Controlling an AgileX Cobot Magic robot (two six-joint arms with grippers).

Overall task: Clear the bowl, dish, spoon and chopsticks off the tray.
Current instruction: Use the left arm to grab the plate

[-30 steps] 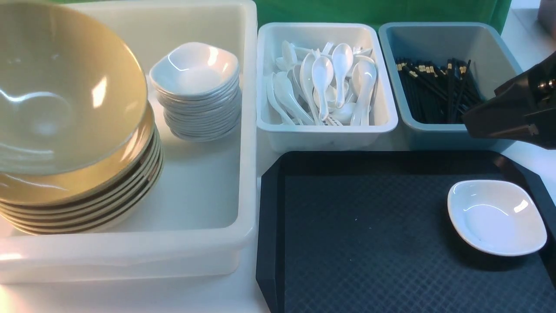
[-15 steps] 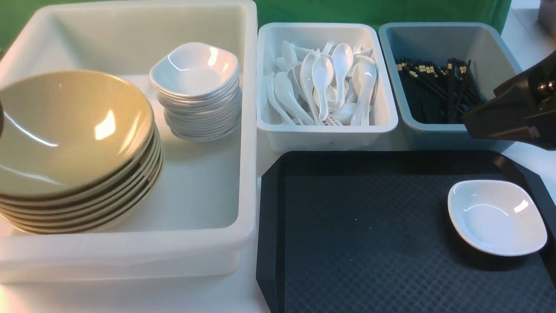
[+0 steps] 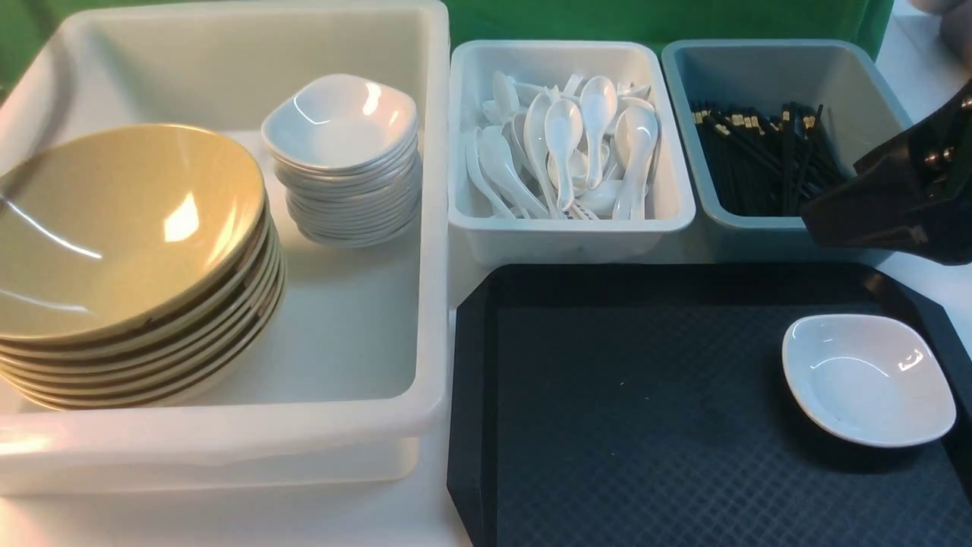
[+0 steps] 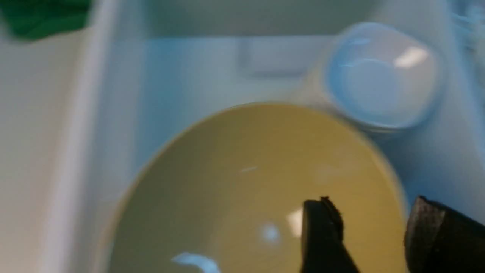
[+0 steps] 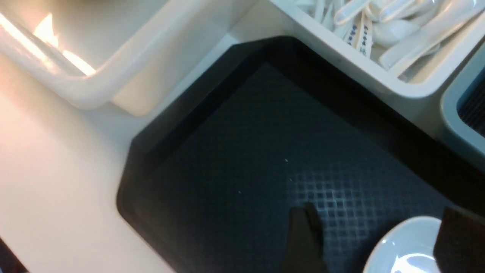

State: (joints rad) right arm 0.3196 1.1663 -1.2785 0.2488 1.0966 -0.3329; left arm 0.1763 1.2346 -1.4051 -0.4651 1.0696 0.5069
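Note:
The olive-yellow bowl (image 3: 129, 228) lies on top of a stack of like bowls in the big white tub (image 3: 357, 425). In the left wrist view my left gripper (image 4: 371, 208) hovers open above that bowl (image 4: 246, 182), with nothing between its fingers; the front view does not show it. The small white dish (image 3: 867, 378) sits at the right end of the black tray (image 3: 645, 425). My right gripper (image 3: 828, 213) hangs open above the tray's far right corner; in its wrist view, the right gripper (image 5: 379, 218) has the dish (image 5: 409, 246) partly between its fingers. No spoon or chopsticks lie on the tray.
A stack of white dishes (image 3: 342, 159) stands in the tub beside the bowls. Behind the tray, a small white bin (image 3: 569, 228) holds several spoons and a grey-blue bin (image 3: 767, 235) holds black chopsticks. White tabletop lies left of the tray.
The bowl, held high and tilted a second ago, has come down onto the stack. My left gripper has opened and left the front view. The right gripper shifted slightly.

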